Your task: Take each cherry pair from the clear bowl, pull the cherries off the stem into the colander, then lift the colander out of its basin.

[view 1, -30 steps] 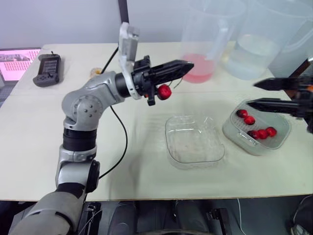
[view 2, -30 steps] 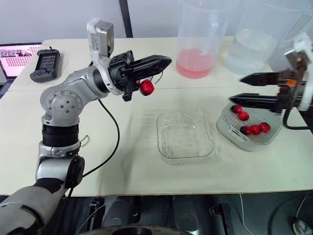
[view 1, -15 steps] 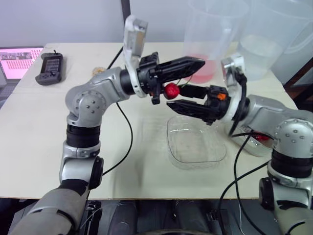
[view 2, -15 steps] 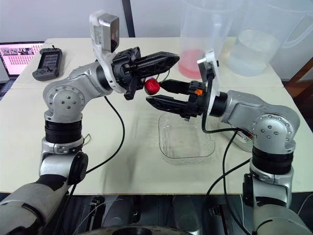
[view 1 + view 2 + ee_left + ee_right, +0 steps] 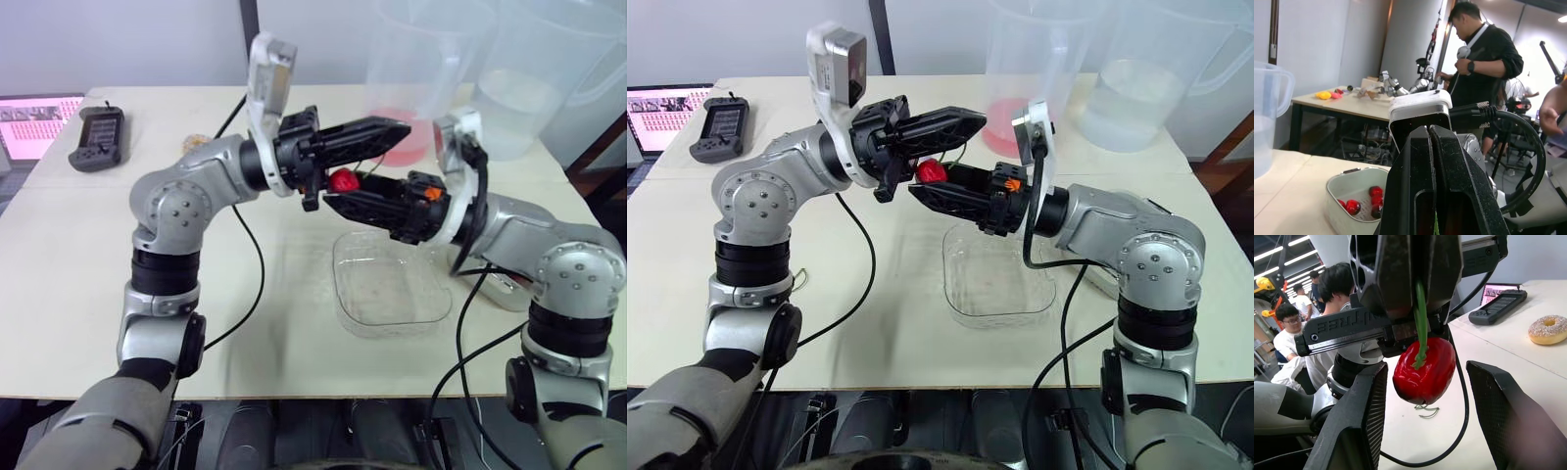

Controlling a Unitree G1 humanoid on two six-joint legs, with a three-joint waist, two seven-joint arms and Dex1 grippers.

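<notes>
My left gripper [image 5: 400,127] is shut on a green stem [image 5: 1420,316], from which a single red cherry [image 5: 342,180] hangs in the air above the table. The right gripper [image 5: 927,181] is open, one finger on each side of the cherry [image 5: 1425,368], a gap showing on both sides. Below them sits the clear bowl [image 5: 392,294], with nothing in it. In the left wrist view the colander [image 5: 1347,183] rests in its basin and holds several cherries [image 5: 1362,200]; my right arm covers most of it in the eye views.
A pitcher of pink liquid [image 5: 411,78] and a water pitcher [image 5: 534,78] stand at the back right. A handheld device [image 5: 98,137] and a laptop screen [image 5: 29,110] are at the back left, a doughnut [image 5: 1547,329] near them. People stand beyond the table.
My right arm swung left from above the colander to the hanging cherry, and its open fingers now bracket it. The left gripper rose slightly, still holding the stem.
</notes>
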